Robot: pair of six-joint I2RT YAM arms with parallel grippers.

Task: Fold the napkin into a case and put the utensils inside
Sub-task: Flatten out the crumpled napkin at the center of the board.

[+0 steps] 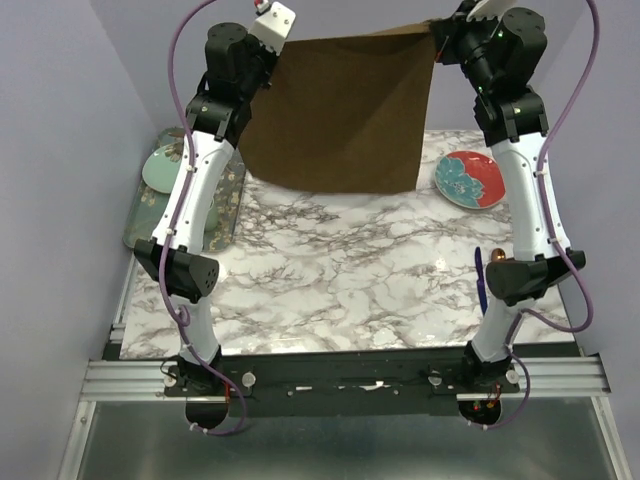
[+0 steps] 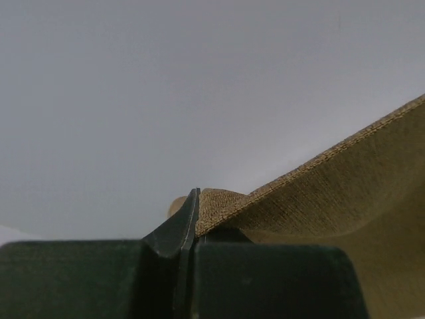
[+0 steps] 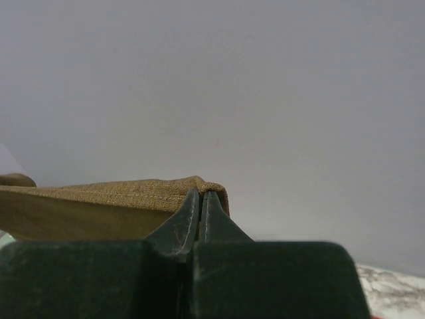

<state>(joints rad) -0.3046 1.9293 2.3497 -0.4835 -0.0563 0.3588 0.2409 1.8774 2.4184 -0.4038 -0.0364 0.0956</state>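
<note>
The brown napkin (image 1: 340,115) hangs spread in the air above the far side of the table, its lower edge just over the marble top. My left gripper (image 1: 271,47) is shut on its upper left corner, and my right gripper (image 1: 438,38) is shut on its upper right corner. In the left wrist view the cloth (image 2: 332,186) runs away to the right from the pinched tips of the left gripper (image 2: 196,201). In the right wrist view the cloth (image 3: 99,198) folds over the closed tips of the right gripper (image 3: 201,197). A blue-handled utensil (image 1: 480,282) and a copper one (image 1: 497,259) lie by the right arm, partly hidden.
A red and teal plate (image 1: 470,180) sits at the back right of the marble table (image 1: 350,290). A dark green floral tray (image 1: 228,205) with a mint plate (image 1: 158,170) lies along the left edge, behind the left arm.
</note>
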